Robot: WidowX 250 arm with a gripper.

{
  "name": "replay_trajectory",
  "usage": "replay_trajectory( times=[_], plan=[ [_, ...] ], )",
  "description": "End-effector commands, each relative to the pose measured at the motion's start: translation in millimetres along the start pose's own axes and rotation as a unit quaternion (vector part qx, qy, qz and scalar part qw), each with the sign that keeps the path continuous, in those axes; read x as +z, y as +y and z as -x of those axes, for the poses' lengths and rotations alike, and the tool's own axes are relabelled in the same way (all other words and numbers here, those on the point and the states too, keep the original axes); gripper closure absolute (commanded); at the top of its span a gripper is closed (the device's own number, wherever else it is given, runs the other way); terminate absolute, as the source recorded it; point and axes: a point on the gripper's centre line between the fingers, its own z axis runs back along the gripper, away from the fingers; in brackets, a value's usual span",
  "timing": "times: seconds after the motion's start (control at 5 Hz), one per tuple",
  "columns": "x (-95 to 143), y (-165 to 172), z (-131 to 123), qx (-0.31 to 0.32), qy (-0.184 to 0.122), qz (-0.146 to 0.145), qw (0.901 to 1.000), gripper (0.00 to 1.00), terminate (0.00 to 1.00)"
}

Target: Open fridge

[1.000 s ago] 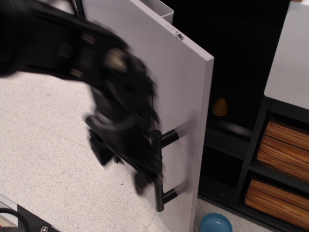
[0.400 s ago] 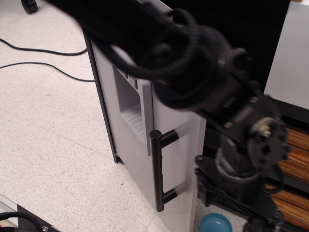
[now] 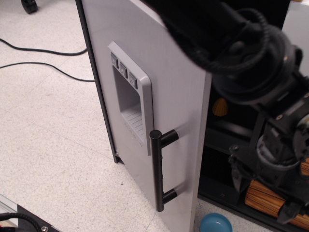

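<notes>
So we're looking at the fridge (image 3: pixel 174 111) sitting center frame on the speckled floor (image 3: pixel 53 145), grey door facing us w/ the three-button dispenser panel (image 3: pixel 131 107) on it and the black bar handle (image 3: pixel 158 170) low down near the door's right edge. Door looks swung out a fair bit: the right edge stands clear of a dark interior, and there's a small yellow thing (image 3: pixel 220 107) visible in there behind it, can't tell what it is tbh.

The arm (image 3: pixel 241 53) comes in from the top right, big and blurry, and the gripper (image 3: pixel 263 193) ends up lower right, past the door edge, in front of the shelf unit w/ the wooden drawers (image 3: pixel 265 198). It's nowhere on the handle, apart from it w/ the door's edge between. The fingers are spread open, dark and smeared as they look. Doesn't look like it's holding anything though.

Our read: the opening step is mostly done, door's ajar already. If it needs to go wider, next move prob means getting the gripper behind the free edge or onto the handle and pushing/pulling along the hinge arc, not straight out. Watch the blue bowl (image 3: pixel 216 224) on the floor just below the door corner, and the cables (image 3: pixel 38 58) upper left are well out of the way.
</notes>
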Motion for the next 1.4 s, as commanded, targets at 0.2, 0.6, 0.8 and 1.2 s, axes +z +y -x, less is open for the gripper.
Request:
replay_trajectory(
  times=[0.2, 0.6, 0.8, 1.2],
  plan=[
    [34.4, 64.7, -39.8, 0.098, -0.045, -0.049, 0.9930, 0.00, 0.00],
    [56.9, 107.8, -7.4, 0.130, -0.032, -0.085, 0.9873, 0.00, 0.00],
    [75.2, 129.5, 8.2, 0.138, -0.018, -0.073, 0.9876, 0.00, 0.00],
    [81.6, 166.2, 53.1, 0.116, -0.003, -0.094, 0.9888, 0.00, 1.00]
  ],
)
